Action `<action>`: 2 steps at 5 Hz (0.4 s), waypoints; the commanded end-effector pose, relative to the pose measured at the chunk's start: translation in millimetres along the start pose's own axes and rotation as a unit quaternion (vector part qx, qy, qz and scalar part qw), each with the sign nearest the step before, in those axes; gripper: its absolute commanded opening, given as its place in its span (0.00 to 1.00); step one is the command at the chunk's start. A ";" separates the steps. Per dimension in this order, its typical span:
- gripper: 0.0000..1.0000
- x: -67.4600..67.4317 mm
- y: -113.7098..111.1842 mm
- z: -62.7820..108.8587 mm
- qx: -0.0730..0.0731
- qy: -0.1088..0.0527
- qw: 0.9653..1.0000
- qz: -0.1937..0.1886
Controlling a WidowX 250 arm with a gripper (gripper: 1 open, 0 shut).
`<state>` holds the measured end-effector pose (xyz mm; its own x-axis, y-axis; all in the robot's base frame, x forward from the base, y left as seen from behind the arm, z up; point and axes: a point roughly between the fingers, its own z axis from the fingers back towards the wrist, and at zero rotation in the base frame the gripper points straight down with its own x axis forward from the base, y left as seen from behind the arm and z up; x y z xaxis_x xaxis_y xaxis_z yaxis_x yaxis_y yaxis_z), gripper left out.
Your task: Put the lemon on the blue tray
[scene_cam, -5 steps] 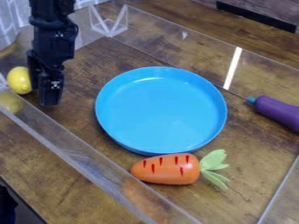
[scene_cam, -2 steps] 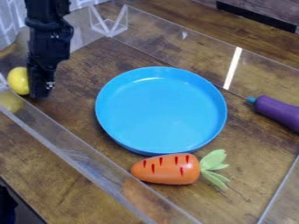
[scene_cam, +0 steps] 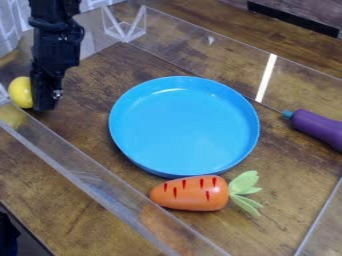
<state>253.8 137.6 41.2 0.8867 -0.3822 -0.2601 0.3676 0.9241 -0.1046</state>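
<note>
Lemon (scene_cam: 20,92): one, yellow, far to the left of the tray (scene_cam: 185,125), its right side partly covered by the claw. It lies beside the clear wall (scene_cam: 100,183), on the tray's left. No shift of the fruit shows.

Claw (scene_cam: 48,97): one, black, left of the tray, at the lemon's right side. Newly altered: its fingers, spread a moment ago, are now drawn in together against the fruit. Whether the lemon is truly pinched, I cannot tell from where I stand. For the task, this looks like the grasp being made; the carry seems still to come. A small lift would prove the hold. A shallow grip could let the smooth fruit slip out towards the wall.

Tray: one, round, blue, bare inside, with nothing of the task delivered to it. Between it and the claw runs open wood; the route rightward looks free once the lemon is raised. The near wall calls for care at the start.

Carrot (scene_cam: 190,193): one, orange, green-topped, just below the tray's lower rim; best kept out of the drop.

Eggplant (scene_cam: 318,129): one, purple, right of the tray, out of the likely path.
</note>
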 end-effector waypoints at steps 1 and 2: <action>0.00 0.8 3.5 35.4 0.033 -0.034 0.999 0.010; 0.00 1.2 1.2 41.5 0.029 -0.033 0.999 0.013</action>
<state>255.3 136.7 55.9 0.8960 -0.3593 -0.2609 0.3437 0.9332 -0.1048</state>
